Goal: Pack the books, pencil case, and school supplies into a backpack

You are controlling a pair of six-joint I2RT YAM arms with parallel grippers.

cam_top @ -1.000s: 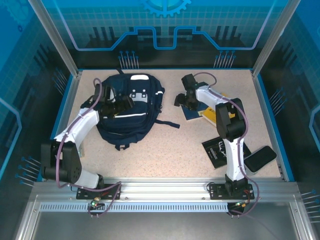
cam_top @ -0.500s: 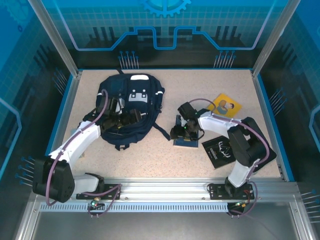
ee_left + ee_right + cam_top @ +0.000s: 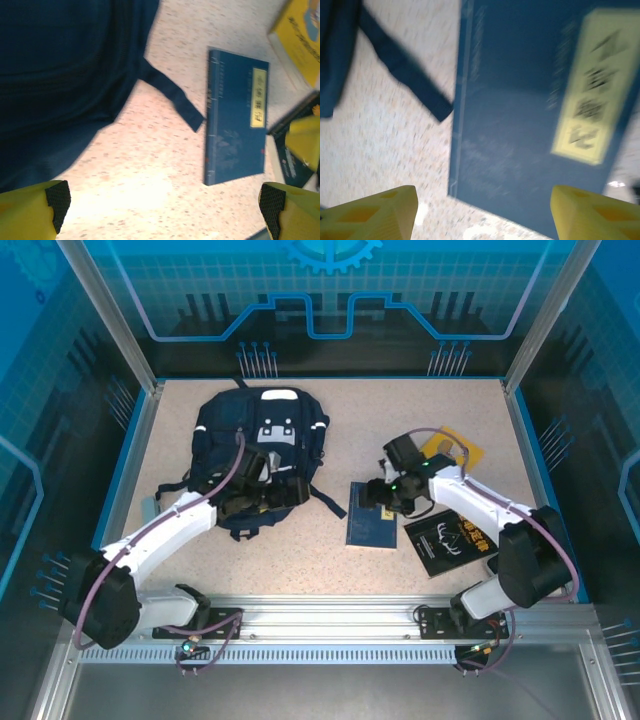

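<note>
Moved: blue book (image 3: 370,515) now lies flat just right of the backpack (image 3: 262,445), away from the yellow book (image 3: 458,448) it sat against a second ago; both arms have swung in toward it.
Right tool (image 3: 482,212): fingers apart, over the blue book's end farther from the arm bases, nothing between them.
Left tool (image 3: 165,202): fingers wide apart, empty, at the backpack's lower right corner, above its loose strap (image 3: 172,102).
Other books: yellow one and black book (image 3: 450,540) well right of the backpack.
Pencil case (image 3: 148,508): pale slim shape just left of the backpack's lower corner.
Handling: blue book looks thin, light and fairly stiff. Flat on the bench (image 3: 300,560) it offers little to pinch, so take a short edge or the spine side. The backpack is soft and will likely sag.
Writing: pale yellow label (image 3: 258,97) with dark characters, too blurred to read; black book's white lettering is too small.
</note>
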